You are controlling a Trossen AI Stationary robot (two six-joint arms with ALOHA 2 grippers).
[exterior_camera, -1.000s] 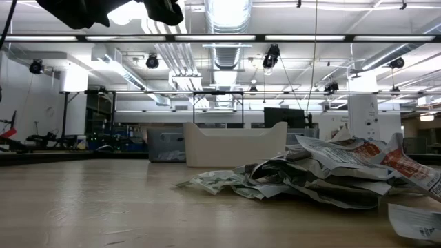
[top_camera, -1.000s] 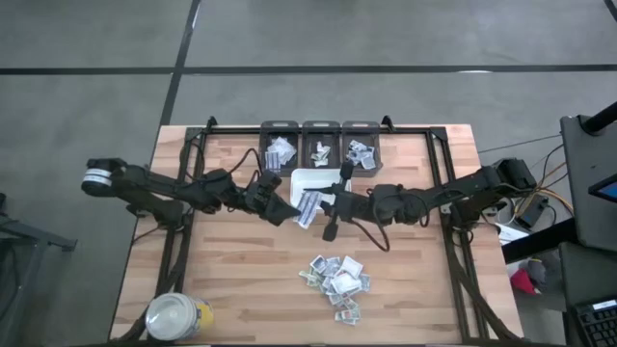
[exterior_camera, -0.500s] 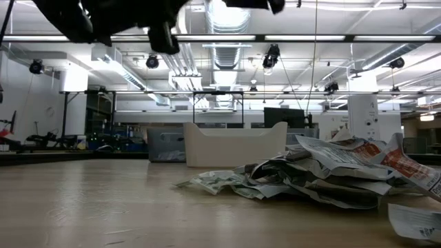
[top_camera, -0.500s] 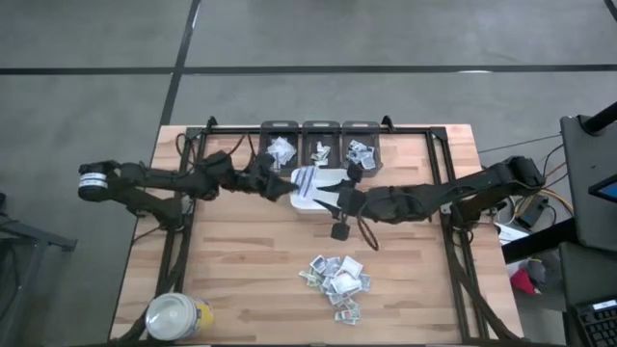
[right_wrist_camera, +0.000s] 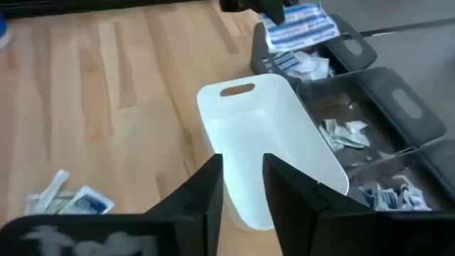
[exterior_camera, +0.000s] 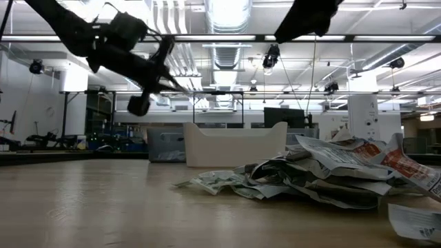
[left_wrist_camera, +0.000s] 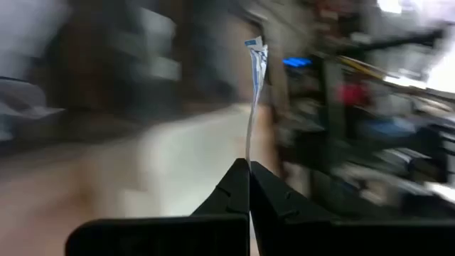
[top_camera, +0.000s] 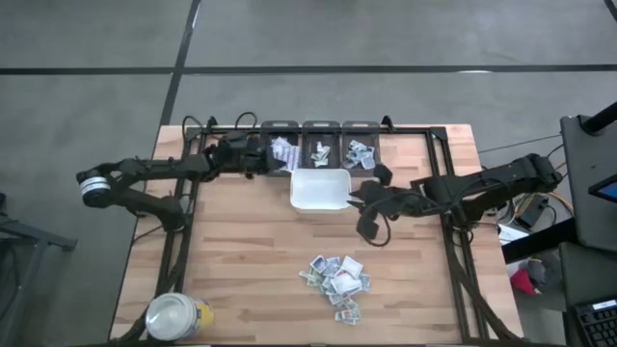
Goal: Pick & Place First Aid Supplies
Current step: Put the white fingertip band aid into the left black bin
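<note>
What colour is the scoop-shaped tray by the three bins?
Plain white tray, clearest in the right wrist view.

Left hand (left_wrist_camera: 249,186) pinches a thin packet (left_wrist_camera: 255,85) edge-on — blurred surroundings.

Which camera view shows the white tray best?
The right wrist view: the white tray sits mid-frame, its handle slot and empty inside plain. The high view shows it small beside the bins; the low view shows only one wall; the left wrist view blurs it.
</note>
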